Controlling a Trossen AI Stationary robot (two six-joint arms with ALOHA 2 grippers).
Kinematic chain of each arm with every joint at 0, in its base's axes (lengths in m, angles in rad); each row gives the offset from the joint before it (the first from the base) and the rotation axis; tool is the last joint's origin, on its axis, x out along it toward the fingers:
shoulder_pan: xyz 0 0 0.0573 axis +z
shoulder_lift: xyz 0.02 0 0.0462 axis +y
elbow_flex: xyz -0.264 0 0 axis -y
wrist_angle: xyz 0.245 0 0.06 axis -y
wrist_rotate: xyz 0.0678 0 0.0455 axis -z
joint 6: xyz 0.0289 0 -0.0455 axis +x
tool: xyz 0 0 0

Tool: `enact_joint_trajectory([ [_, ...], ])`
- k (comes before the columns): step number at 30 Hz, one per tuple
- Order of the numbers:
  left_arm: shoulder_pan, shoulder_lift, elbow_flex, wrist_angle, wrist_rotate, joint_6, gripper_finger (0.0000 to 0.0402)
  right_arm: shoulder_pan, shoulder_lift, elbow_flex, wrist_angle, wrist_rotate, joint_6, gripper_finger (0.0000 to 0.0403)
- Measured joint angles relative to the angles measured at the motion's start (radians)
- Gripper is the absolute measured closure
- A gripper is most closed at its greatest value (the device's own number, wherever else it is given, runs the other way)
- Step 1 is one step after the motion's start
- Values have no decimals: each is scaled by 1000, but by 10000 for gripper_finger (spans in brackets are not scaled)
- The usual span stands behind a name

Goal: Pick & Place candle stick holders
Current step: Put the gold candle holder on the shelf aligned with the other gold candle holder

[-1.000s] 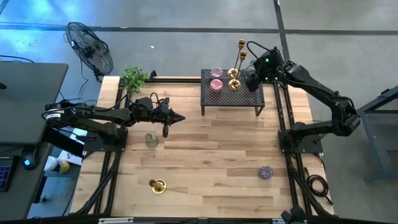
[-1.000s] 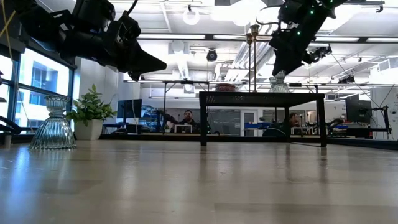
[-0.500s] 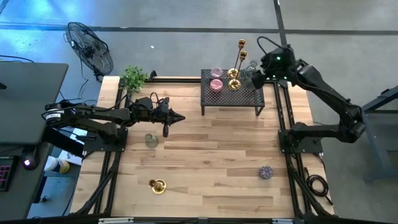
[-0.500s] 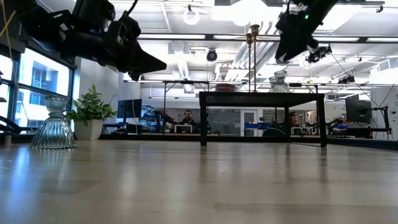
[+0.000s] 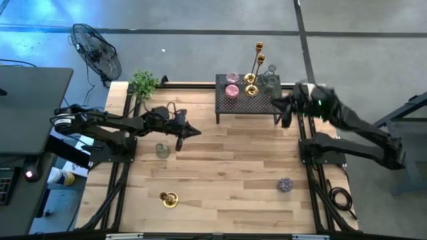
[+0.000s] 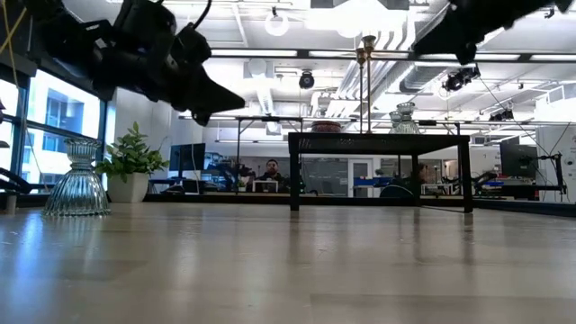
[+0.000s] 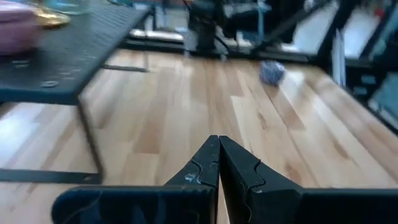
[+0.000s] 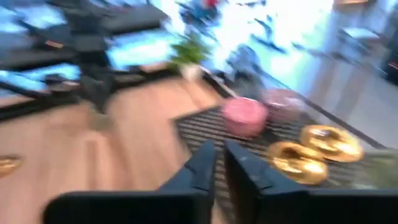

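Swinging away from the black mesh rack (image 5: 248, 98), the right arm is now reaching in from the right of the high view, its right gripper (image 5: 279, 107) blurred beside the rack's right end and lower in the frame than half a second ago, when it hung above the rack's upper right corner. Its own wrist view is showing the fingers (image 8: 198, 167) drawn close with only a thin slit between them and nothing held.

Left behind on the rack is the clear glass cup (image 5: 269, 81), sitting at the rack's upper right, next to the two tall brass sticks (image 5: 255, 63) on their gold bases and the two pink glass cups (image 5: 231, 85). That is suggesting one more holder has just been delivered and released.

The left gripper (image 5: 190, 130) is hovering at centre left of the high view, having shifted only slightly. Its fingers (image 7: 219, 163) are pressed together, empty.

Three holders are waiting on the wooden table (image 5: 227, 173): a ribbed clear glass holder (image 5: 162, 150) just below the left arm, a short gold holder (image 5: 168, 198) at lower left, and a purple cup (image 5: 285, 184) at lower right. The purple cup is looking like the right arm's likely next target.

A potted plant (image 5: 143, 83) is standing at the table's upper left corner.
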Motion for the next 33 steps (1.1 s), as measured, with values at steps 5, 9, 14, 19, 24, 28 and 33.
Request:
enact_joint_trajectory([
  [5,-173,-13,155,-299,-172,131,399,174,-152,-228,279,58,23,382],
  [9,-336,-19,335,-624,-326,149,399,268,-191,-342,425,121,8,381],
  [14,-529,-20,477,-911,-388,14,399,344,-183,-414,517,135,-2,400],
  [19,-737,-20,523,-1213,-514,-343,399,398,-180,-460,565,189,-18,396],
  [24,-955,-25,523,-1465,-677,-758,400,429,-180,-485,612,226,-39,401],
  [28,-1139,-26,483,-1483,-745,-1013,401,447,-180,-485,620,226,-40,401],
  [33,-1322,-25,356,-1306,-879,-1246,401,454,-180,-485,622,238,-47,401],
])
